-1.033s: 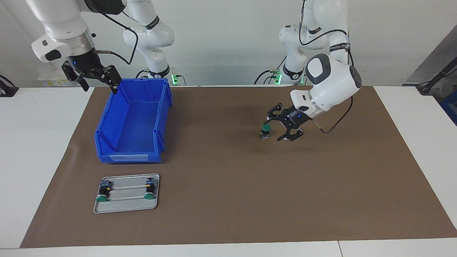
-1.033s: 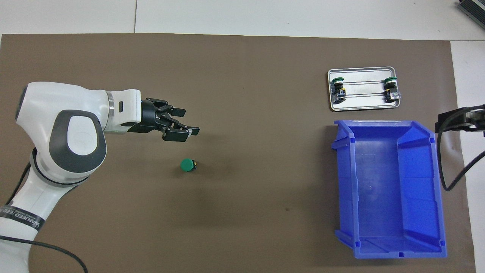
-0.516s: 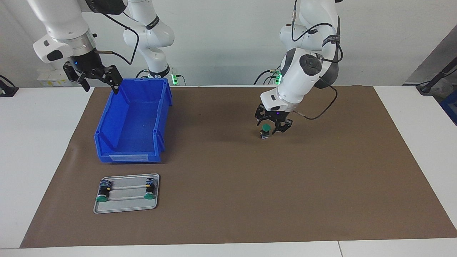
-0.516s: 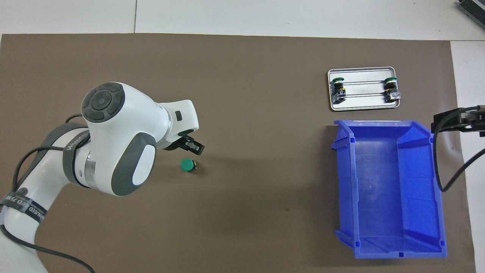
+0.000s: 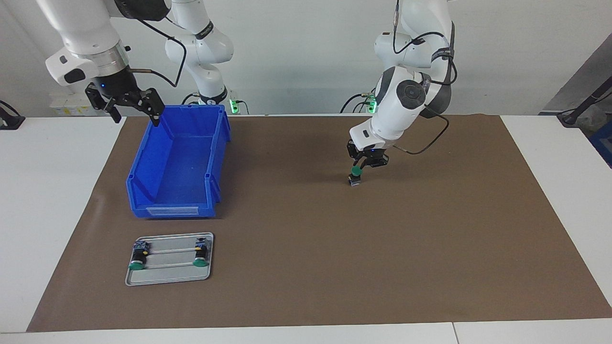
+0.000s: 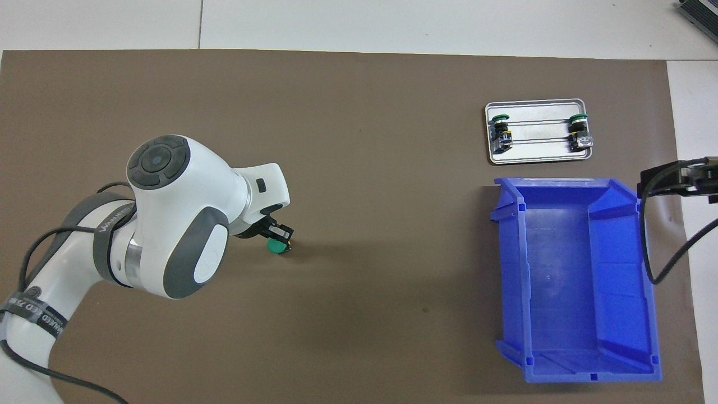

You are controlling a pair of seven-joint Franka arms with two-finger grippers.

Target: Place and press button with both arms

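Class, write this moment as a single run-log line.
left gripper: over the button on the mat | right gripper: open, waiting beside blue bin | tray: two buttons

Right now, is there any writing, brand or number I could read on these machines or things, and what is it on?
Left arm, black bands: white lettering, too blurred to read.
Right arm, band: lettering too small to read.
Blue bin, front label: looks blank.
No other text shows.

White jointed arms (image 5: pixel 406 95), grey caps, black cables.
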